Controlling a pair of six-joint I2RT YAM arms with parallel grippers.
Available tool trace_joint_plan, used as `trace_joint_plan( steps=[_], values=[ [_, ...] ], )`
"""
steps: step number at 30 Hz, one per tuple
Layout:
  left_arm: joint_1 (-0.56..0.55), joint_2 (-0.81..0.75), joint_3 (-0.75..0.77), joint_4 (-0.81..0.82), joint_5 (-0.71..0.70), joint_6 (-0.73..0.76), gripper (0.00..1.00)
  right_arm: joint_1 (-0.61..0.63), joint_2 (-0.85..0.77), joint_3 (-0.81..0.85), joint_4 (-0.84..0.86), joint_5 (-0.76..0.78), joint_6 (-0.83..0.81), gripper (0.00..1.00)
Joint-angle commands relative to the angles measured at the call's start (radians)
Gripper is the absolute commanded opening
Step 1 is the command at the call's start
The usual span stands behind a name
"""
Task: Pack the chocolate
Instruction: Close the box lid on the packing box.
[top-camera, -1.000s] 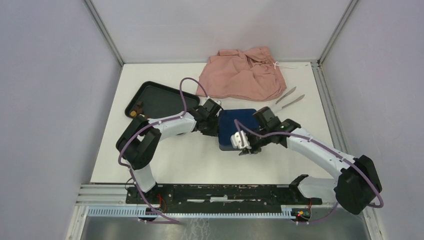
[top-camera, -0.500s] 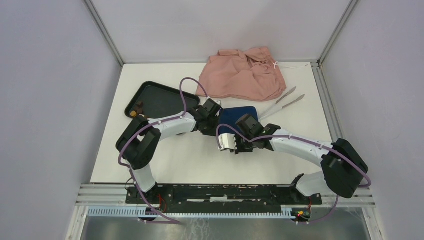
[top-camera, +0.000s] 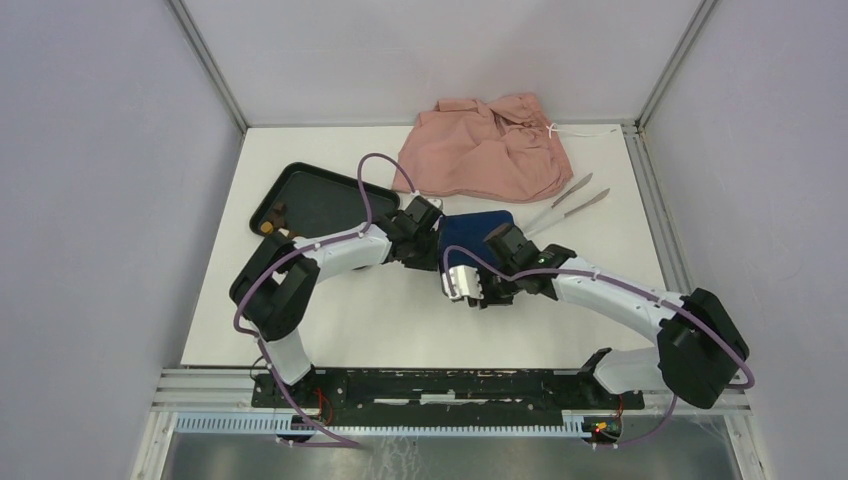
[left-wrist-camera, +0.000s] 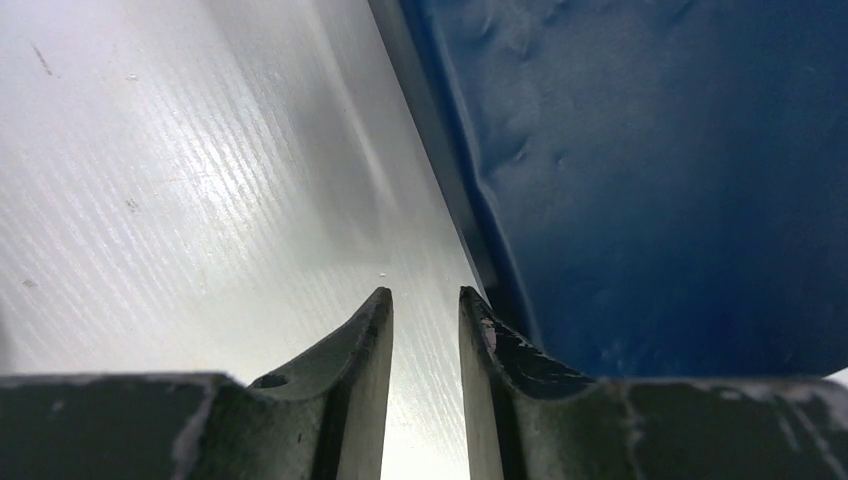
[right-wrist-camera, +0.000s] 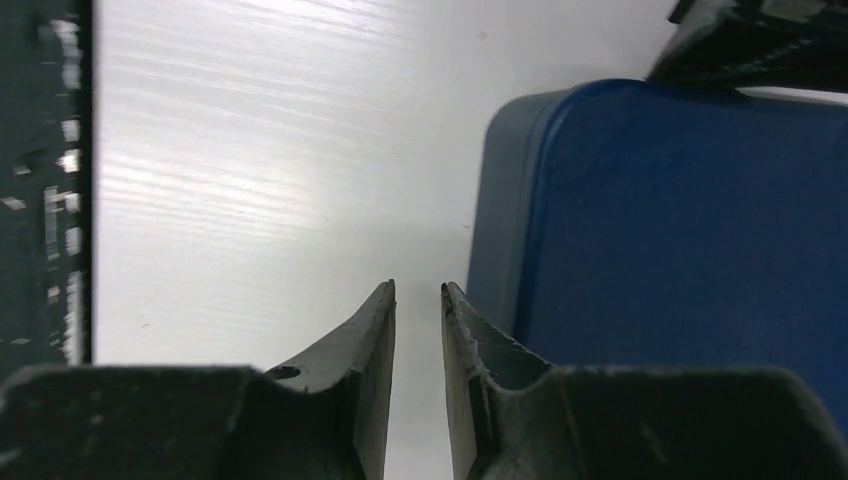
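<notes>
**Top view.** Both tools crowd the left side of the box (top-camera: 478, 228). The left tool (top-camera: 428, 252) is at its left edge and the right tool (top-camera: 462, 285) is at its near-left corner, close to each other. The likeliest trouble is a knock between them. A finger could also catch the box wall and shove the box across the bench (top-camera: 350, 320).

The chocolate (top-camera: 278, 212) lies well apart from the box, as a few pieces in the left corner of the tray (top-camera: 320, 195). The rest of the tray that shows looks bare. The box shows a plain blue top with no compartments on view, so its contents cannot be told. If that top is a lid, I judge that nothing can be packed until it comes off. A cloth (top-camera: 485, 150) and tongs (top-camera: 575, 198) lie toward the back.

**Left wrist.** The left tool (left-wrist-camera: 425, 300) is released, its fingers a narrow slit apart with nothing between them. It sits over bare bench just beside the box edge. Any sideways drift here would probably push the box.

**Right wrist.** The right tool (right-wrist-camera: 418, 292) is likewise released and empty, its fingers a narrow slit apart, just beside the box's rounded corner. No chocolate shows in either wrist view. The pieces are small, so they may slip when picked.
</notes>
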Motion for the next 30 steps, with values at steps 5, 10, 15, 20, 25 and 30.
trace_joint_plan(
  steps=[5,10,15,20,25,30],
  values=[
    [0.0,-0.078,0.023,-0.006,-0.027,0.044,0.38,-0.16,-0.121,0.098,-0.194,-0.376,-0.14,0.36],
    [-0.001,-0.072,0.027,0.001,-0.017,0.048,0.38,-0.311,-0.174,0.112,-0.122,-0.428,-0.036,0.52],
    [-0.001,-0.059,0.054,-0.001,-0.004,0.054,0.38,-0.523,-0.2,0.034,0.187,-0.325,0.37,0.78],
    [-0.002,-0.037,0.071,0.007,0.023,0.055,0.38,-0.661,-0.119,-0.035,0.332,-0.302,0.632,0.86],
    [-0.002,-0.017,0.071,0.03,0.059,0.051,0.38,-0.679,0.029,-0.043,0.336,-0.334,0.716,0.85],
    [-0.003,-0.006,0.07,0.043,0.073,0.05,0.38,-0.692,0.09,-0.05,0.331,-0.358,0.743,0.83]
  ],
)
